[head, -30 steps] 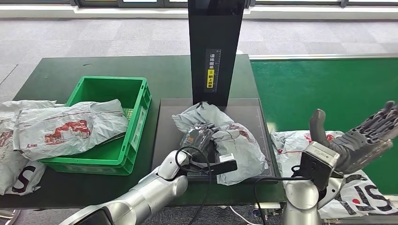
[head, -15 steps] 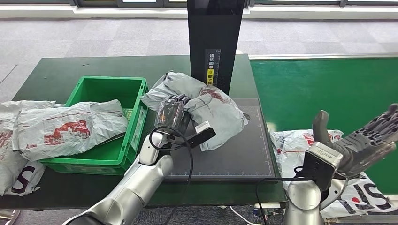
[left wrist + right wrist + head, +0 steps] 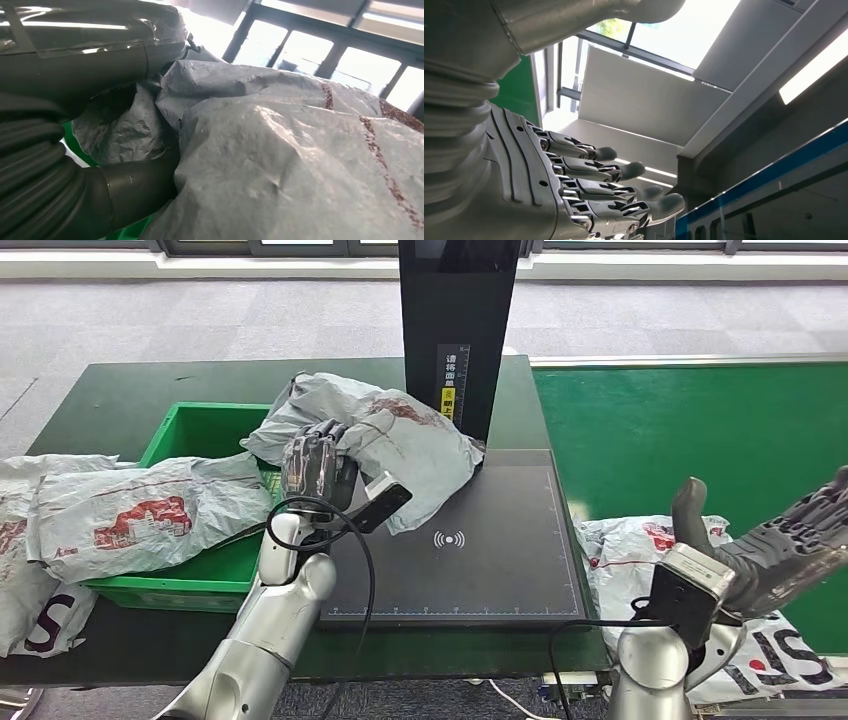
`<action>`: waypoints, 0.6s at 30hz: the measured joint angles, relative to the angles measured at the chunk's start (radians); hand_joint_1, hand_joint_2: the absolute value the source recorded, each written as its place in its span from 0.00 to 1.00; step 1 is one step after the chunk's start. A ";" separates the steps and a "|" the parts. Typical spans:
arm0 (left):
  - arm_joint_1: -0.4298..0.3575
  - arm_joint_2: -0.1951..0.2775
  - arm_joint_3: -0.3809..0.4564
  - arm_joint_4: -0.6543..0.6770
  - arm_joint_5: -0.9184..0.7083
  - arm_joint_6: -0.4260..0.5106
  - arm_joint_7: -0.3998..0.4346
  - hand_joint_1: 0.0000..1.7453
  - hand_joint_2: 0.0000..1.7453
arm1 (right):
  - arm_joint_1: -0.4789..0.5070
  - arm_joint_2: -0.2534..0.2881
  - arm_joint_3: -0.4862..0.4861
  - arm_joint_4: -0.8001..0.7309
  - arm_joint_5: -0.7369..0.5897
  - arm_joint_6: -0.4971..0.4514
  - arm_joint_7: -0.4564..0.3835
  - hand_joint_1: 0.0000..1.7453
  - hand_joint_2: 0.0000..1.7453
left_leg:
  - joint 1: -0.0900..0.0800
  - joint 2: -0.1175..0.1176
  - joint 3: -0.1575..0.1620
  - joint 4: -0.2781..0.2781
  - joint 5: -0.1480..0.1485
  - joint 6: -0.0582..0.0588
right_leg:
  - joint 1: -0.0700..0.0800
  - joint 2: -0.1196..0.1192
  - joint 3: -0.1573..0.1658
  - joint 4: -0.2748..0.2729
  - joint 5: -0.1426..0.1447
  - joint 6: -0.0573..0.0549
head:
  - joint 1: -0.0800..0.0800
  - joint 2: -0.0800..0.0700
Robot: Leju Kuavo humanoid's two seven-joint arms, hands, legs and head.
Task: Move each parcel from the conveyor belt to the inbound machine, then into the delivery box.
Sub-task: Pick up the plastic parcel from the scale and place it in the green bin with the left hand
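Observation:
My left hand [image 3: 313, 468] grips a crumpled grey parcel [image 3: 385, 443] and holds it in the air between the green delivery box [image 3: 288, 520] and the black inbound machine pad [image 3: 480, 560]. In the left wrist view the same grey parcel [image 3: 290, 165] is pressed against my hand [image 3: 85, 95]. My right hand [image 3: 775, 540] is raised with its fingers spread, palm up, over the green conveyor belt [image 3: 690, 430]; the right wrist view shows its fingers [image 3: 599, 175] apart and holding nothing. Another parcel [image 3: 740, 630] lies on the belt below it.
A grey parcel with red print [image 3: 150, 515] lies in the delivery box. More parcels [image 3: 25, 580] are piled at the table's left edge. The black scanner tower [image 3: 458, 340] stands behind the pad.
My left hand has lifted the grey parcel off the machine pad and carried it left and away from me, towards the green box. The right hand has barely moved.

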 joint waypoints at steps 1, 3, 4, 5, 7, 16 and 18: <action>0.002 0.000 0.007 -0.006 0.002 0.000 -0.002 1.00 1.00 | 0.000 0.000 0.000 0.000 0.000 0.000 0.000 0.00 1.00 | 0.000 0.000 0.000 0.000 0.000 0.000 | 0.000 0.000 0.000 0.000 0.000 0.000 | 0.000 0.000; 0.013 0.000 0.043 -0.033 0.013 0.000 -0.013 1.00 1.00 | 0.000 0.000 -0.001 0.000 0.003 0.000 0.002 0.00 1.00 | 0.000 0.000 0.000 0.000 0.000 0.000 | 0.000 0.000 0.000 0.000 0.000 0.000 | 0.000 0.000; 0.024 0.000 0.082 -0.059 0.029 0.000 -0.029 1.00 1.00 | 0.000 0.000 -0.002 0.000 0.006 0.000 0.006 0.00 1.00 | 0.000 0.000 0.000 0.000 0.000 0.000 | 0.000 0.000 0.000 0.000 0.000 0.000 | 0.000 0.000; 0.034 0.000 0.120 -0.084 0.045 0.000 -0.048 1.00 1.00 | 0.000 0.000 -0.002 0.000 0.009 0.000 0.010 0.00 1.00 | 0.000 0.000 0.000 0.000 0.000 0.000 | 0.000 0.000 0.000 0.000 0.000 0.000 | 0.000 0.000; 0.052 0.000 0.192 -0.127 0.078 0.000 -0.089 1.00 1.00 | 0.000 0.000 -0.002 0.000 0.016 0.000 0.019 0.00 1.00 | 0.000 0.000 0.000 0.000 0.000 0.000 | 0.000 0.000 0.000 0.000 0.000 0.000 | 0.000 0.000; 0.092 0.000 0.327 -0.241 0.113 0.000 -0.128 1.00 1.00 | 0.000 0.000 -0.002 0.000 0.029 0.000 0.032 0.00 1.00 | 0.000 0.000 -0.001 0.000 0.000 0.000 | 0.000 0.000 0.000 0.000 0.000 0.000 | 0.000 0.000; 0.105 0.000 0.337 -0.278 0.106 0.000 -0.101 1.00 1.00 | 0.000 0.000 -0.002 0.000 0.037 0.000 0.041 0.00 1.00 | 0.000 0.000 -0.001 0.000 0.000 0.000 | 0.000 0.000 0.000 0.000 0.000 0.000 | 0.000 0.000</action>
